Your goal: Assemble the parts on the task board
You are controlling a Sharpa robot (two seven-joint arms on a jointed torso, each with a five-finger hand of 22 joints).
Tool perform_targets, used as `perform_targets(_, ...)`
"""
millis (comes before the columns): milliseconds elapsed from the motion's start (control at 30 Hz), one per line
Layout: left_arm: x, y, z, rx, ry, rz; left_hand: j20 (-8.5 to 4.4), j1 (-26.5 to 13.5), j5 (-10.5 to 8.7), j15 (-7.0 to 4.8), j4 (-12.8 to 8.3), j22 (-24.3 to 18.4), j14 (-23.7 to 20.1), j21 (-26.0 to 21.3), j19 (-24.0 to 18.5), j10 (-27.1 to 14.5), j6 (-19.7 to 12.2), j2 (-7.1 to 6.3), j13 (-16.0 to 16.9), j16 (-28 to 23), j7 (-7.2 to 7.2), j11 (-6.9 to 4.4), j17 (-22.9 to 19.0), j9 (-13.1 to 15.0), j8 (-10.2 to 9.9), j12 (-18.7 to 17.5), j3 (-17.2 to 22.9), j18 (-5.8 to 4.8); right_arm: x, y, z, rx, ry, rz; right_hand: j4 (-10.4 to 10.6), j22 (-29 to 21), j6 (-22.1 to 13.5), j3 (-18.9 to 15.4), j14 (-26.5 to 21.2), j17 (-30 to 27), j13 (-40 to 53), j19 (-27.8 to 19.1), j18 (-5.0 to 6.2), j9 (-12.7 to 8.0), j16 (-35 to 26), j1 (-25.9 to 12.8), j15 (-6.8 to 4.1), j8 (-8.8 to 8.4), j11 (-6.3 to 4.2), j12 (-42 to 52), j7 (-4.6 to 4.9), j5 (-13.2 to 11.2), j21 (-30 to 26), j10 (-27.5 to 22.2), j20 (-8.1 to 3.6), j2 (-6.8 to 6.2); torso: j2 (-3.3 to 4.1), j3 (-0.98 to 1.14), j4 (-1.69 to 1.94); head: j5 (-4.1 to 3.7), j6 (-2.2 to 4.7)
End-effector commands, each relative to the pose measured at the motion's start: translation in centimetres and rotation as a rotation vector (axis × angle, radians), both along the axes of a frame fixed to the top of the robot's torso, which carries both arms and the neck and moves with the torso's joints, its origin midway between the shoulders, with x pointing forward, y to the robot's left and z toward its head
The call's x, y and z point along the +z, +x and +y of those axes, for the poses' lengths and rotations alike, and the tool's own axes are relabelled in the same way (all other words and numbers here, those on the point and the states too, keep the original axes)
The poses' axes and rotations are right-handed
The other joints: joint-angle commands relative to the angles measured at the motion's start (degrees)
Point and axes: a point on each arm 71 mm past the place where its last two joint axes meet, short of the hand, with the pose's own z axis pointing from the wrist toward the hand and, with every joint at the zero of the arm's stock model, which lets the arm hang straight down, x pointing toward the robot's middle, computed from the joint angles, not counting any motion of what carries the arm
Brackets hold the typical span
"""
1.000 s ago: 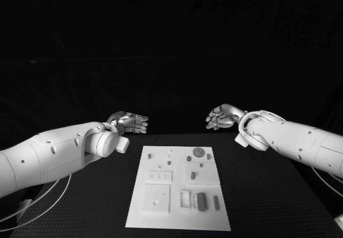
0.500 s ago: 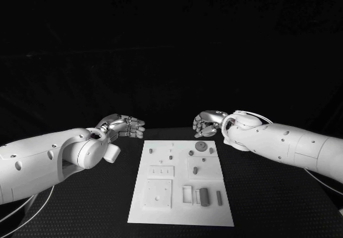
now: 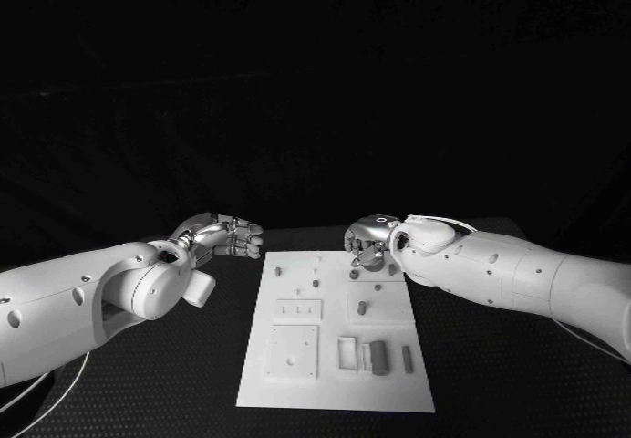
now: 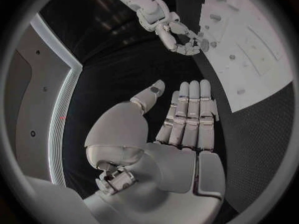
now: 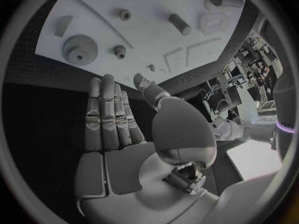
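The white task board lies lengthwise in the middle of the black table, with small grey parts on it: a short peg, a dark block and a slim bar. My right hand hovers over the board's far right corner, fingers partly curled and empty. Beyond its fingertips the right wrist view shows a large gear, a small gear and a cylinder. My left hand hangs just off the board's far left corner, flat and empty.
Square recesses and a white frame mark the board's near half. Black table runs along both sides of the board. In the left wrist view my right hand hangs by the board's edge.
My right hand has swung left and down, from beyond the board's far right corner to over it. The left hand has drifted a little nearer the board. The camera has shifted slightly.
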Motion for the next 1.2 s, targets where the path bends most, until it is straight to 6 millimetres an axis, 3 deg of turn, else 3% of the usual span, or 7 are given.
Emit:
perform_targets(33,0.2,0.0,-0.4,-0.028,-0.010,-0.018,0.04,-0.15,0.19,0.10,0.06,0.05,0.19,-0.11,0.18,0.18,0.46,-0.41,0.08,-0.23,-0.13,0.13,0.09,-0.10,0.20,-0.10,-0.34,-0.18,-0.3,0.1,-0.2,0.006,-0.071,-0.010,0.01,1.34,0.52,0.02,0.24,0.10,-0.10,0.30,0.77,-0.06,0.23,0.07,-0.01,-0.39,0.00,-0.37,-0.07,0.17,0.34,0.30,-0.03,-0.69,0.91,0.42,0.57,-0.56,0.09)
perform_targets(400,0.1,0.0,-0.5,-0.032,-0.011,-0.017,0.04,-0.29,0.19,0.10,0.10,0.08,0.21,-0.15,0.18,0.19,0.50,-0.35,0.10,-0.35,-0.12,0.14,0.18,-0.20,0.13,-0.17,-0.36,-0.18,-1.1,-0.1,-0.5,0.009,-0.108,0.010,0.04,1.33,0.70,-0.01,0.24,0.33,-0.20,0.30,0.77,-0.12,0.32,0.05,0.01,-0.46,0.02,-0.56,-0.11,0.16,0.48,0.27,-0.04,-0.76,2.06,0.76,1.18,-1.25,0.10)
perform_targets(900,0.1,0.0,-0.4,-0.028,-0.008,-0.013,0.03,-0.45,0.19,0.11,0.12,0.11,0.25,-0.19,0.20,0.22,0.54,-0.29,0.13,-0.48,-0.12,0.14,0.29,-0.31,0.05,-0.24,-0.39,-0.18,-1.9,-0.4,-0.8,0.012,-0.136,0.026,0.08,1.35,1.11,-0.08,0.36,0.75,-0.26,0.41,0.77,-0.18,0.58,-0.13,-0.06,-0.54,-0.05,-0.68,-0.24,0.16,0.83,0.59,-0.10,-0.72,2.64,1.12,1.41,-1.36,-0.15)
perform_targets(1200,0.1,0.0,-0.4,-0.031,-0.009,-0.012,0.04,-0.55,0.19,0.11,0.16,0.13,0.27,-0.22,0.20,0.24,0.56,-0.24,0.14,-0.56,-0.12,0.15,0.36,-0.37,0.00,-0.28,-0.40,-0.19,-2.0,-0.3,-0.8,0.010,-0.142,0.019,0.03,1.36,1.74,0.18,0.62,1.28,-0.24,0.67,0.77,-0.22,0.95,0.11,-0.27,-0.57,-0.28,-0.64,-0.45,0.20,1.38,1.30,-0.30,-0.03,3.02,1.33,1.53,-1.33,-0.16)
